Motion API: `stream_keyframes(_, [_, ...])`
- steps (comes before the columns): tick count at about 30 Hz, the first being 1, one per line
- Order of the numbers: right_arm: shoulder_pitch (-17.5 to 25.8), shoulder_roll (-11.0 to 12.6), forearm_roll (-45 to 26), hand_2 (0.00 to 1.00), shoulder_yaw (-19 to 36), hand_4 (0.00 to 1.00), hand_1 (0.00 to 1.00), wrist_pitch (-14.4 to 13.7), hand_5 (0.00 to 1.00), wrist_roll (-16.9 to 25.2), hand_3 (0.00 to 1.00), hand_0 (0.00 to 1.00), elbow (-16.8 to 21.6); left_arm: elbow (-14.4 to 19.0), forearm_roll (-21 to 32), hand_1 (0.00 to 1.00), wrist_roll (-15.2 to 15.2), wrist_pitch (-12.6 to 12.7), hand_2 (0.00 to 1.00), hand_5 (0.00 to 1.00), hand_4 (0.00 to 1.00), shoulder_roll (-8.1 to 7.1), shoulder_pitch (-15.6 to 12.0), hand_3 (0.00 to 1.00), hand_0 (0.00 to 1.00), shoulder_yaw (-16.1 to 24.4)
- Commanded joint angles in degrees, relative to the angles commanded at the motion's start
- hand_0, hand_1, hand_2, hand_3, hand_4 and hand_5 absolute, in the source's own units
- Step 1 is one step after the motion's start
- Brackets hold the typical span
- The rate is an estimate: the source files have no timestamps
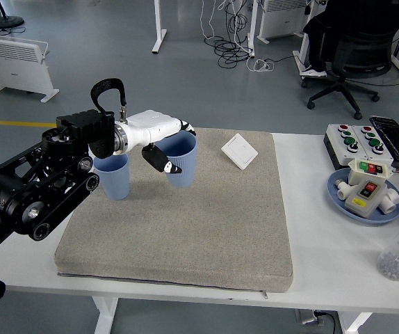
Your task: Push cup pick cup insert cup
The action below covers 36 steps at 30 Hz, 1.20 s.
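Gripping at the rim, the left hand (pixel 159 139) clamps the lifted cup (pixel 181 159) — light, thin-walled, crushable — second cup (pixel 113 175) just beside it.

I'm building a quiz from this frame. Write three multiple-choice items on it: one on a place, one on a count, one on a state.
1. Where does the white switch plate lie?
A. on the grey mat's far right corner
B. in the blue dish
C. on the floor

2. How many blue cups are in view?
A. one
B. two
C. four

3. What is the left hand doing?
A. resting open on the table
B. holding a blue cup above the mat
C. pressing a button box

Answers:
1 A: the white switch plate sits on the grey mat near its far right corner.
2 B: one blue cup is in the hand, and a second cup stands beside it on the mat.
3 B: the left hand has its fingers around the cup, whose base hangs clear of the mat.
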<state>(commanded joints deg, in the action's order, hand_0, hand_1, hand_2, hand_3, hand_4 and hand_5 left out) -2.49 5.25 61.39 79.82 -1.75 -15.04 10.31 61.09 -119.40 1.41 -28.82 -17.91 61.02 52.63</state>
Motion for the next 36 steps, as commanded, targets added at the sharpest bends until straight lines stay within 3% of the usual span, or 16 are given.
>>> stream_keyframes(4, [-0.11, 0.15, -0.17, 0.613, -0.13, 0.117, 0.6, 0.05, 0.425, -0.02, 0.546, 0.695, 0.0, -2.45, -0.89, 0.524, 0.57, -0.8, 0.507, 0.002, 0.539, -1.44, 2.57, 0.456, 0.432, 3.19])
stream_keyframes(10, [-0.09, 0.34, -0.41, 0.611, -0.45, 0.118, 0.6, 0.09, 0.426, -0.1, 0.547, 0.695, 0.0, -9.46, -3.71, 0.526, 0.71, -1.54, 0.507, 0.002, 0.526, -3.31, 5.35, 0.457, 0.452, 6.21])
stream_keyframes(19, [-0.13, 0.31, -0.24, 0.613, -0.48, 0.118, 0.6, 0.07, 0.427, -0.14, 0.546, 0.695, 0.0, -15.86, -5.97, 0.533, 0.82, -1.7, 0.509, 0.002, 0.499, -3.12, 5.27, 0.458, 0.465, 7.09])
stream_keyframes(36, [-0.26, 0.18, -0.07, 0.613, -0.4, 0.118, 0.6, 0.04, 0.427, -0.12, 0.546, 0.695, 0.0, -17.65, -4.84, 0.536, 1.73, -3.26, 0.511, 0.002, 0.502, -3.22, 3.88, 0.458, 0.466, 5.74])
